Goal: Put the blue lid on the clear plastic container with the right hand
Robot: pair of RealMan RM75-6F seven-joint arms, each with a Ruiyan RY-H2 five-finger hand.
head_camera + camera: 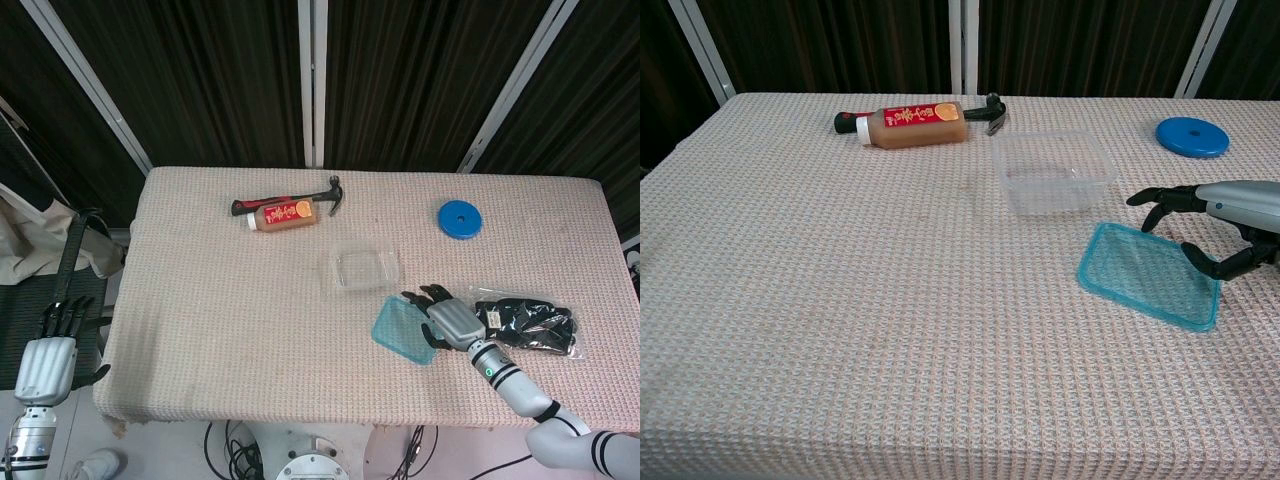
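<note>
lying flat, blue lid long axis diagonal; right hand spread above

Illegible print on bottle label

light: bright, even | shadows: soft | focus: sharp, perhaps softer at edges

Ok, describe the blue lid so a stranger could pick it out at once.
On the woven table, look toward the near right, just in front of the clear plastic container. The blue lid lies flat there, with the right hand open over its right edge. It is a translucent turquoise rounded rectangle, unlike the solid round blue disc farther back.
</note>
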